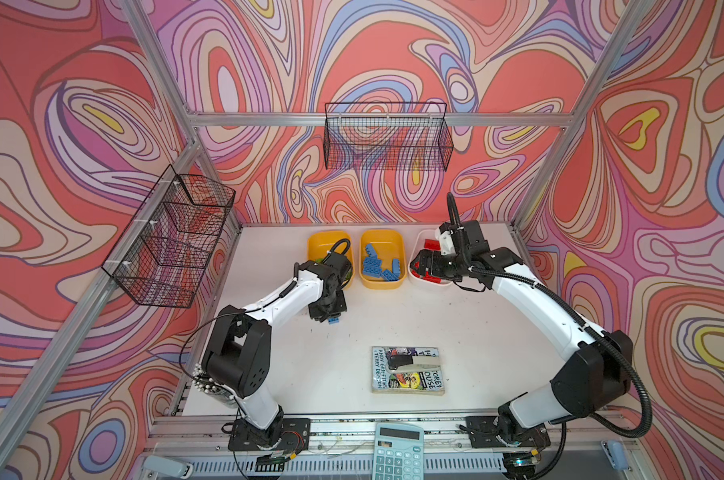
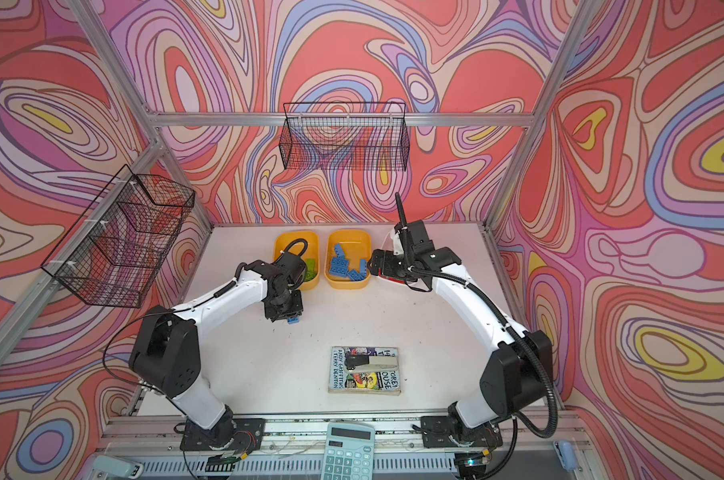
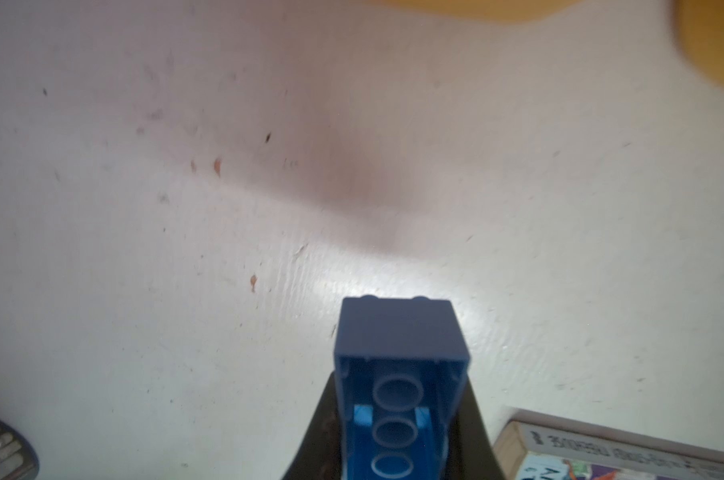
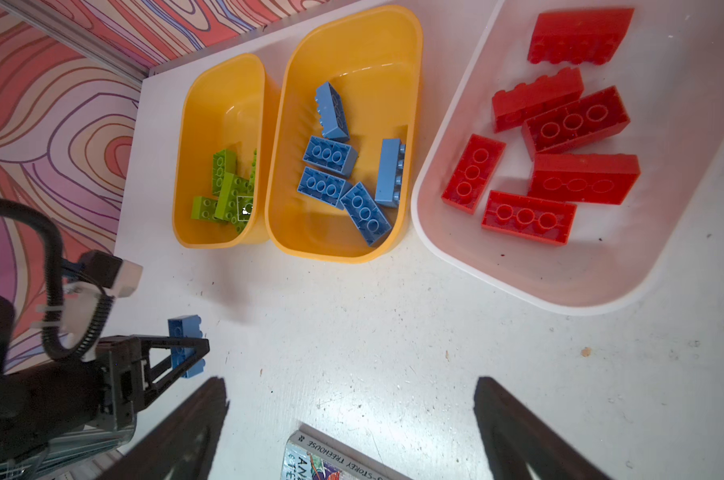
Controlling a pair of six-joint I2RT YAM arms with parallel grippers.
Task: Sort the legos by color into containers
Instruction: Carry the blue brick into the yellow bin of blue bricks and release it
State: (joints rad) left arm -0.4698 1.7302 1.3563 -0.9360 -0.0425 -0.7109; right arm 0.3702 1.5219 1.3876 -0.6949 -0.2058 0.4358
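Clamping the chunky blue studded plastic brick point(image 3: 399, 332) over the white bench point(image 4: 393, 332), your left pincer point(image 4: 187, 353) can carry it to the orange-yellow plastic tub point(image 4: 372, 50) of blue bricks point(image 4: 330, 154), while your right pincer point(image 4: 352, 399) hangs open.

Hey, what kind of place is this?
Probably a robotics lab test cell: an aluminium frame hung with printed swirl walls, a left arm and right arm bolted to the bench rail.

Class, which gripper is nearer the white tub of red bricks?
Right. The right gripper hangs open at the edge of the white tub; the left gripper, shut on a blue brick, is in front of the yellow tub of green bricks, farther off.
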